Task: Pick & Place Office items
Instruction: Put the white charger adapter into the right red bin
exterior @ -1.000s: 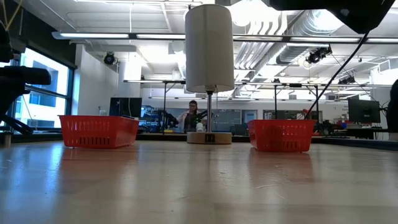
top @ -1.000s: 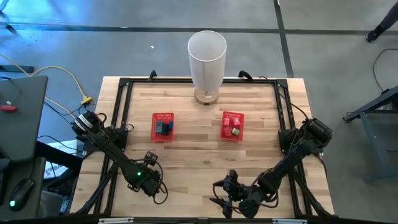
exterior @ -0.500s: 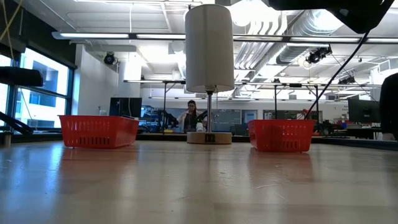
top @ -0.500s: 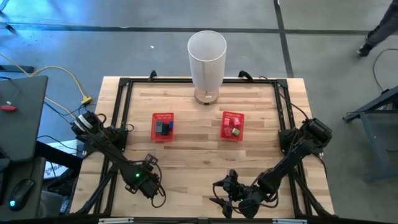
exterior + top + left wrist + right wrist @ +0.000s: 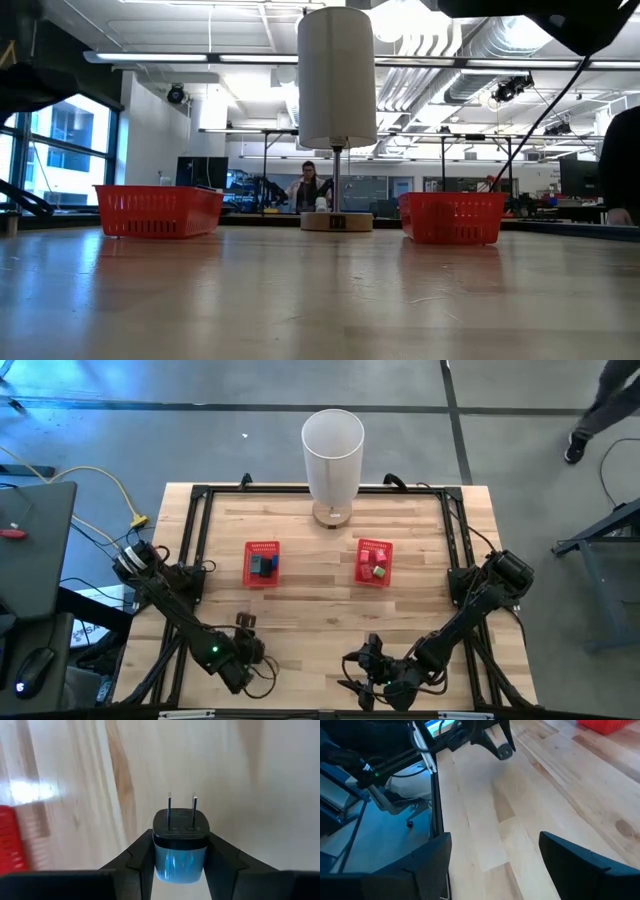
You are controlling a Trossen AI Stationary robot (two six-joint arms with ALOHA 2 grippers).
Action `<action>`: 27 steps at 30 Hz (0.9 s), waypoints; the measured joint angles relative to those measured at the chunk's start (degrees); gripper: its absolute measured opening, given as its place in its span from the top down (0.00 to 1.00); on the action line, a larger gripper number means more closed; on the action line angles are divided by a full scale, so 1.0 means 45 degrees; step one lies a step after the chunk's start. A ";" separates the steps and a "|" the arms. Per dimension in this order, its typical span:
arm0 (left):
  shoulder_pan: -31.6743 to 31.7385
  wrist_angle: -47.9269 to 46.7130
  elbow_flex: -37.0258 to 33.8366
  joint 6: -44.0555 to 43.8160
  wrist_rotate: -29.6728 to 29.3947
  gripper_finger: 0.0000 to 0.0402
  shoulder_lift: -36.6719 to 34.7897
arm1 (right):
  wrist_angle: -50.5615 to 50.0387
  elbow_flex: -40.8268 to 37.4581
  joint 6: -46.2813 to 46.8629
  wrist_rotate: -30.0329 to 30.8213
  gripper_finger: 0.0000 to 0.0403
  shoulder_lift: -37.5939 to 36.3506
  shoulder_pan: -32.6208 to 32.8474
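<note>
My left gripper (image 5: 180,865) is shut on a small blue plug adapter (image 5: 180,847) with a black face and two metal prongs, over the near left of the table (image 5: 246,628). My right gripper (image 5: 358,668) stands open near the front edge, nothing between its fingers (image 5: 495,865). Other office items lie in two red mesh baskets: blue and black ones in the left basket (image 5: 263,563), red, pink and green ones in the right basket (image 5: 374,561). My left gripper pinches the adapter's blue body (image 5: 161,860) by two opposite sides between its two fingers. The fingers slant steeply down from above. The black face and prongs (image 5: 181,812) stick out past the fingertips, pointing away toward the table. The adapter looks lifted clear of the wood.
A tall white cylinder (image 5: 332,460) stands on a round foot at the middle of the far edge. Bare wood lies between the baskets and the near edge. A black frame (image 5: 195,520) runs along the table's sides. People show in the room beyond.
My left arm has swung a little toward the near edge and its wrist has rolled. In the low view its dark shape at the left has gone up. The right arm has kept still.
</note>
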 joint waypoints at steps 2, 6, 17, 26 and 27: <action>-0.0011 0.1141 0.0035 -0.0541 -0.0382 0.70 -0.0001 | 0.0012 0.0000 -0.0412 0.0005 0.28 0.0000 -0.0078; -0.0035 0.4615 0.0077 0.0135 -0.0717 0.70 -0.0006 | 0.0120 0.0000 -0.1235 0.0000 0.28 0.0005 -0.0285; 0.0272 1.2890 0.0077 0.3625 -0.1605 0.70 -0.0011 | 0.3428 0.0000 -0.6014 -0.2949 0.28 0.0019 -0.0588; 0.1349 1.4498 0.0077 0.1868 0.0206 0.70 -0.0021 | 0.4106 0.0000 -1.2132 -0.3795 0.28 0.0019 -0.0181; 0.1524 1.4480 0.0077 0.1414 0.0448 0.70 -0.0021 | 0.4119 0.0000 -1.2608 -0.3531 0.28 0.0019 -0.0148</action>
